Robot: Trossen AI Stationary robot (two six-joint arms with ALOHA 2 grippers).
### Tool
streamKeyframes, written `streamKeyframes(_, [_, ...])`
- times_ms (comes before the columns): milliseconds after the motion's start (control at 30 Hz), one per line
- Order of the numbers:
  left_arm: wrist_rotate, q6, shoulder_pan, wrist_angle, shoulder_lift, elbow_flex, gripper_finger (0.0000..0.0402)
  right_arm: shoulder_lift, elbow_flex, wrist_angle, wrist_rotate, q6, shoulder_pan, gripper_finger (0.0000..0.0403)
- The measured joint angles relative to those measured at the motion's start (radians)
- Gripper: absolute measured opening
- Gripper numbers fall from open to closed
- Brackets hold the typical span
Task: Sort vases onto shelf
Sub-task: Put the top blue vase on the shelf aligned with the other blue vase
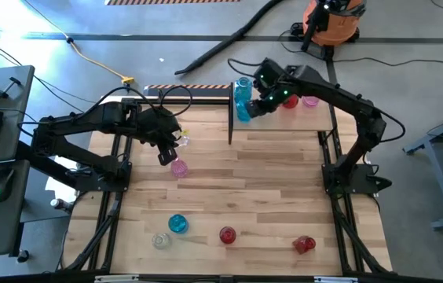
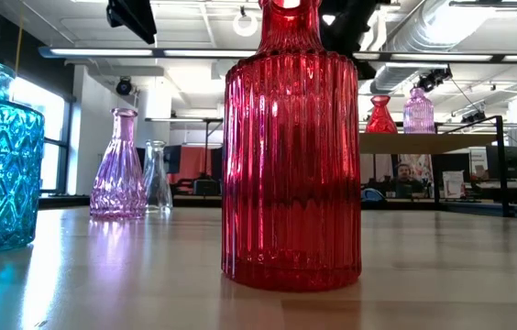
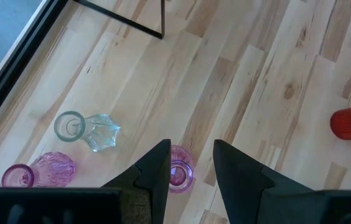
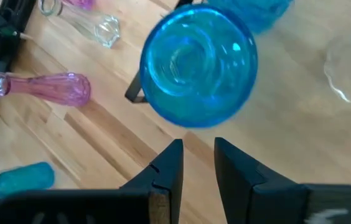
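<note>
Bottom of the high view, four vases wait on the worktop (image 1: 269, 189). Mid-frame, our left pincer (image 1: 165, 156) hangs spread above a pink vase (image 1: 179, 168) — slick, brittle glass; take its neck. Farther up, the right pincer (image 1: 254, 108) hovers empty beside a blue vase (image 1: 243, 100) at the shelf (image 1: 324, 118).

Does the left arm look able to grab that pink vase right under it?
Probably yes: the left hand hovers open just above the pink vase, which stands upright with bare table around it.
</note>
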Motion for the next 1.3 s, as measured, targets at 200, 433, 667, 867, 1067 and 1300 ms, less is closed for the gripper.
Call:
streamKeyframes(200, [0.000, 0.000, 0.000, 0.000, 0.000, 0.000, 0.0113, 0.000, -0.025, 0.025, 0.035, 0.003, 0.009, 0.0071])
streamKeyframes(433, [0.000, 0.000, 0.000, 0.000, 0.000, 0.000, 0.0113, 0.008, -0.025, 0.038, 0.033, 0.004, 0.009, 0.0071])
streamKeyframes(667, [0.000, 0.000, 0.000, 0.000, 0.000, 0.000, 0.0113, 0.026, -0.025, 0.042, 0.023, 0.019, 0.036, 0.0071])
streamKeyframes(867, [0.000, 0.000, 0.000, 0.000, 0.000, 0.000, 0.0113, 0.027, -0.025, 0.067, 0.035, 0.027, 0.042, 0.0071])
streamKeyframes(1067, [0.000, 0.000, 0.000, 0.000, 0.000, 0.000, 0.0113, 0.030, -0.025, 0.082, 0.073, 0.027, 0.039, 0.0071])
streamKeyframes(1300, [0.000, 0.000, 0.000, 0.000, 0.000, 0.000, 0.0113, 0.039, -0.025, 0.090, 0.080, 0.026, 0.037, 0.0071])
